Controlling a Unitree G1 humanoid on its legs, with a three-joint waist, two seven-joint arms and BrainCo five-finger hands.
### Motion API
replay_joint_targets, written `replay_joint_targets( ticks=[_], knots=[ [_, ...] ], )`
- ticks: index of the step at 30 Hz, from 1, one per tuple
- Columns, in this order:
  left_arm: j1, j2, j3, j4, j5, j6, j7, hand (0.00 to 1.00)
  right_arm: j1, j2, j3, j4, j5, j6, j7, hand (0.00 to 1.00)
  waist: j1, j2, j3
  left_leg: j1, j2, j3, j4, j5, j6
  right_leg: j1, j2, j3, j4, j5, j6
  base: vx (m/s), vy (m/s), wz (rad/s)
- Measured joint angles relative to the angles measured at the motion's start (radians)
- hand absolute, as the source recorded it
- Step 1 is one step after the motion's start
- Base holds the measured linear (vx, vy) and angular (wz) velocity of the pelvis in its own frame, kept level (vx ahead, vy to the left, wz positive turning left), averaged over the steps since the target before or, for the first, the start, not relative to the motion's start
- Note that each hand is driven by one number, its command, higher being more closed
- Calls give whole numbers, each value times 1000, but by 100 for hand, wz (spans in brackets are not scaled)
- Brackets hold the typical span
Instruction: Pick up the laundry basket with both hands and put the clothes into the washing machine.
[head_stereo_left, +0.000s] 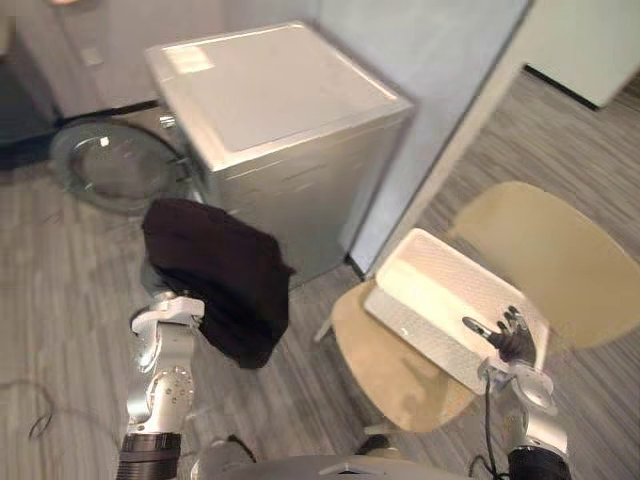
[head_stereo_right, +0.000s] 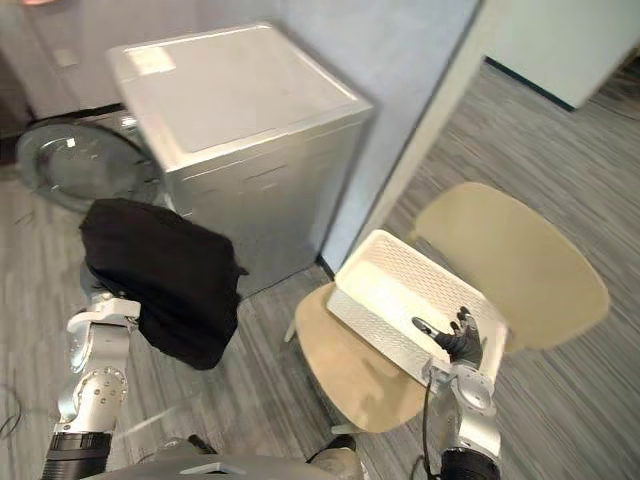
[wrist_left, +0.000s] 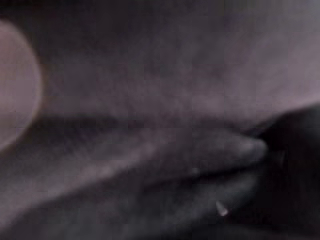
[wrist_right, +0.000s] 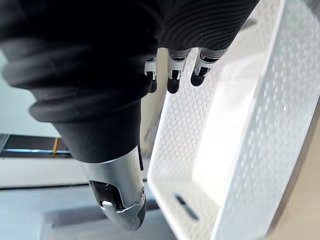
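A black garment (head_stereo_left: 220, 275) hangs draped over the end of my left arm, whose wrist (head_stereo_left: 166, 318) shows just below it; the cloth (wrist_left: 160, 100) covers the hand itself. It hangs in front of the silver washing machine (head_stereo_left: 280, 110), whose round door (head_stereo_left: 105, 165) stands open at the machine's left. The white perforated laundry basket (head_stereo_left: 450, 300) lies tilted on a tan chair seat (head_stereo_left: 385, 370) and looks empty (wrist_right: 225, 140). My right hand (head_stereo_left: 512, 340) is open at the basket's near right rim, thumb out, holding nothing.
The tan chair's round backrest (head_stereo_left: 545, 255) rises behind the basket on the right. A pale blue wall panel (head_stereo_left: 440, 90) stands right of the machine. Grey striped floor (head_stereo_left: 70, 290) spreads to the left of my left arm.
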Motion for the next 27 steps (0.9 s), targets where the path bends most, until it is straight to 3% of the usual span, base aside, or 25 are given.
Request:
replay_joint_targets(
  ticks=[3,4,5,6,7,8,9,10,12,13,14,15,16,17,18,20,21,22,23,24,25,26,27],
  knots=[
    [13,-17,-15,0,14,1,-11,100,31,25,20,-127,-85,15,6,0,-5,-2,8,-2,-92,-56,-41,-19,39,-42,-132,132,189,21,-16,-110,462,71],
    [10,-19,-27,2,35,1,-15,100,62,39,29,-209,-125,24,20,0,-25,6,25,-3,-127,-109,-67,-7,60,-105,-149,340,321,-30,-54,-154,257,134],
    [7,-18,-48,5,49,-1,-16,100,116,61,29,-279,-154,26,48,0,-52,12,43,-4,-162,-187,-110,8,68,-140,-94,531,447,-149,-39,-149,202,159],
    [5,-14,-64,9,54,-2,-17,100,143,70,29,-306,-169,26,59,0,-64,9,47,-4,-187,-229,-137,20,70,-150,-63,593,501,-200,-26,-108,132,196],
    [-5,-7,-101,25,61,-5,-24,100,198,91,29,-353,-178,25,78,0,-82,-1,54,0,-243,-310,-198,46,72,-164,-1,655,575,-288,-18,-48,88,160],
    [-8,-4,-118,31,61,-5,-27,100,218,100,31,-371,-178,25,83,0,-89,-4,57,0,-269,-345,-229,61,77,-174,24,666,593,-321,-18,-24,71,193],
    [-15,1,-152,40,61,-5,-36,100,243,108,41,-397,-177,19,96,0,-103,-35,57,9,-314,-397,-286,86,94,-194,68,665,607,-384,-25,3,28,167],
    [-26,7,-187,56,61,-5,-39,100,255,109,57,-416,-176,13,110,0,-101,-39,74,24,-354,-433,-342,104,114,-221,117,665,596,-432,-32,2,3,154],
    [-35,7,-225,92,61,-4,-42,100,254,102,94,-423,-176,-13,136,0,-100,-59,76,46,-395,-460,-419,127,148,-255,185,664,505,-467,-31,36,-47,125],
    [-35,14,-251,101,61,-3,-45,100,259,103,128,-423,-176,-23,155,0,-102,-102,72,71,-462,-464,-445,109,152,-259,179,660,366,-476,-45,115,-72,127],
    [-47,20,-260,102,61,-4,-48,100,268,105,144,-426,-176,-30,161,0,-111,-128,81,35,-487,-444,-300,84,143,-256,166,667,335,-458,-67,126,-94,151],
    [-57,-19,-288,116,61,2,-45,100,274,80,162,-435,-176,-33,165,0,-119,-80,99,30,-428,-472,-87,23,103,-241,189,630,391,-464,-40,170,-82,99],
    [-59,-34,-315,106,62,-2,-49,100,270,83,192,-416,-177,-35,166,0,-80,-63,103,106,-429,-507,-143,-48,107,-281,159,632,541,-494,-23,93,-78,56],
    [-60,-34,-318,109,63,-1,-49,100,264,93,216,-411,-177,-32,169,0,-65,-87,102,124,-457,-518,-179,-48,125,-322,135,628,600,-536,-41,98,-73,5],
    [-61,-38,-333,112,68,1,-47,100,268,102,250,-432,-178,-29,179,0,-65,-68,85,126,-455,-541,-198,-51,139,-361,131,606,566,-552,-69,77,-106,59],
    [-54,-41,-378,111,78,2,-48,100,306,90,297,-461,-196,-27,181,0,-86,-48,61,142,-440,-578,-223,-60,135,-347,151,576,498,-517,-128,128,-103,97],
    [-29,-53,-397,112,82,2,-48,100,332,79,322,-461,-211,-26,186,0,-91,-42,31,180,-418,-568,-241,-76,95,-303,153,545,472,-518,-127,418,-176,117],
    [-15,-80,-413,110,81,2,-48,100,346,73,349,-465,-215,-24,183,0,-117,-20,26,138,-351,-578,-8,-97,15,-233,181,485,430,-478,-66,564,-201,103],
    [-7,-104,-407,115,77,3,-46,100,332,67,370,-463,-217,-11,175,0,-97,13,14,39,-278,-567,260,-48,-27,-194,227,472,413,-499,-78,518,-121,51],
    [1,-109,-398,115,75,3,-45,100,326,65,396,-463,-217,-10,172,0,-74,11,14,-4,-243,-551,370,21,-31,-178,249,489,402,-508,-93,403,-55,-73],
    [18,-105,-375,115,71,3,-43,100,284,62,461,-464,-217,-14,165,0,-36,12,13,-66,-173,-516,544,148,-19,-138,290,531,371,-515,-112,429,-48,-134],
    [26,-91,-365,124,65,3,-36,100,265,71,509,-462,-216,-20,158,0,-15,4,14,-117,-116,-496,676,167,2,-98,316,575,338,-518,-115,433,-35,-133],
    [29,-82,-365,131,64,3,-35,100,260,80,523,-459,-216,-20,157,0,-5,-1,14,-133,-95,-482,711,164,7,-78,321,598,316,-518,-115,441,-8,-103]
  ],
)
